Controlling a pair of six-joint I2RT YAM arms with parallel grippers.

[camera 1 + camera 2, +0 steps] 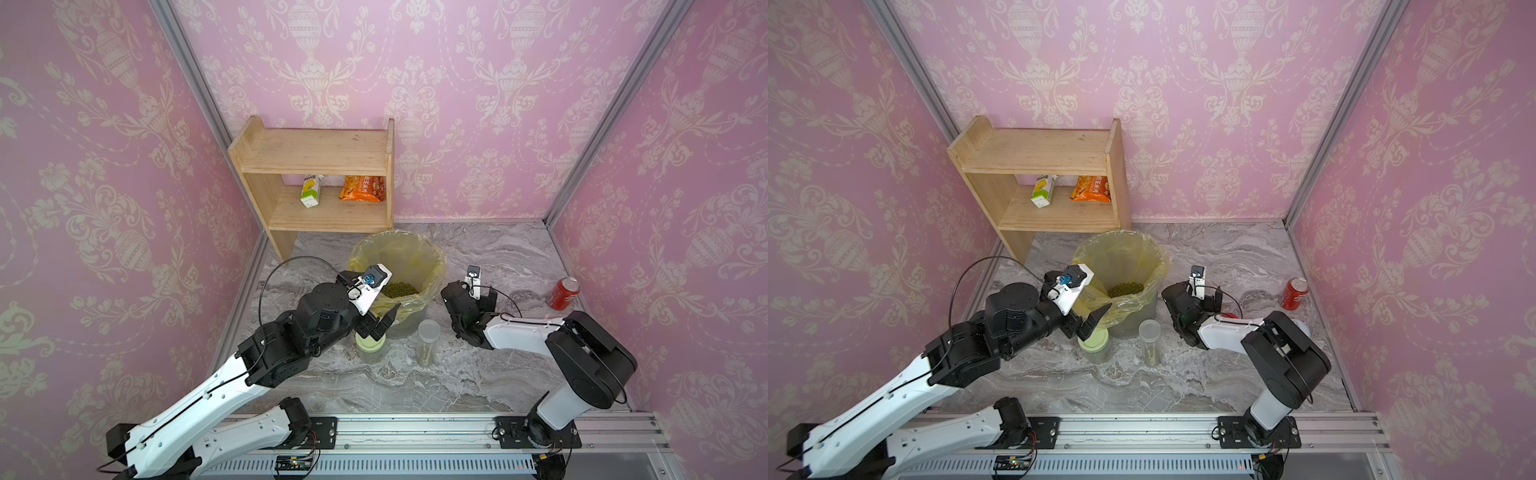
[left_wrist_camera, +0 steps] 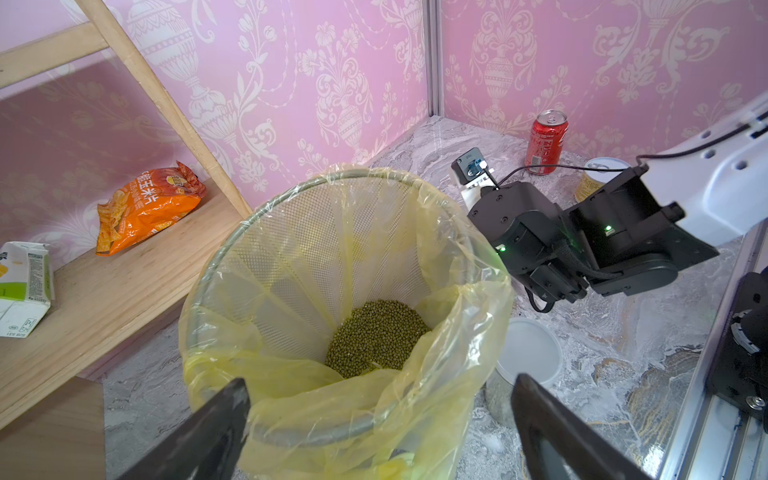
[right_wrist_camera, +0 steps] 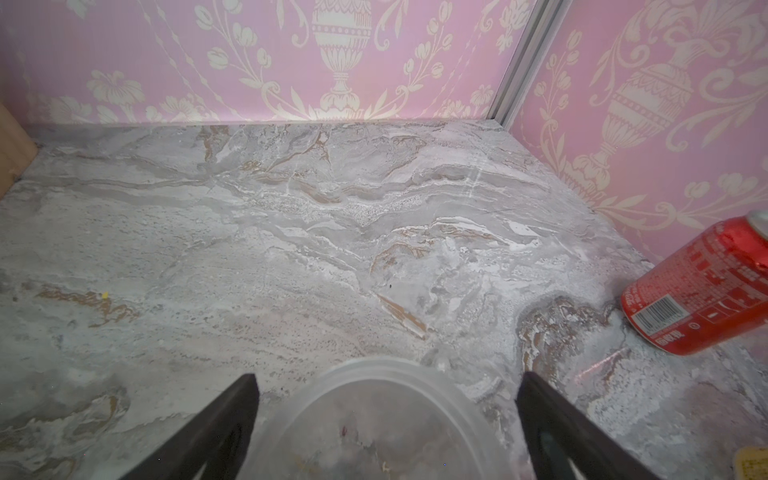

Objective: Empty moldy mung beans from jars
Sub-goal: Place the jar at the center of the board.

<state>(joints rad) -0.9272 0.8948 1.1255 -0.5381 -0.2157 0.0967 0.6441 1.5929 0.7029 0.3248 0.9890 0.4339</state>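
Mung beans [image 1: 400, 289] [image 2: 376, 336] lie as a green heap at the bottom of the bin, which is lined with a yellow bag [image 1: 399, 253]. My left gripper [image 1: 380, 326] [image 2: 380, 378] hangs open by the bin's near rim, just above a squat jar with a pale-green lid [image 1: 370, 347]. A tall narrow jar with a whitish lid [image 1: 428, 332] [image 2: 530, 353] stands right of it. My right gripper [image 3: 386, 376] is open right of the bin. A clear lidless jar [image 3: 374, 419] stands between its fingers with a gap on each side.
A red soda can [image 1: 564, 293] [image 3: 702, 291] stands at the right wall, with a yellow tin [image 2: 598, 178] near it. A wooden shelf [image 1: 316, 166] at the back left holds a carton [image 1: 311, 191] and an orange snack bag [image 1: 361, 189].
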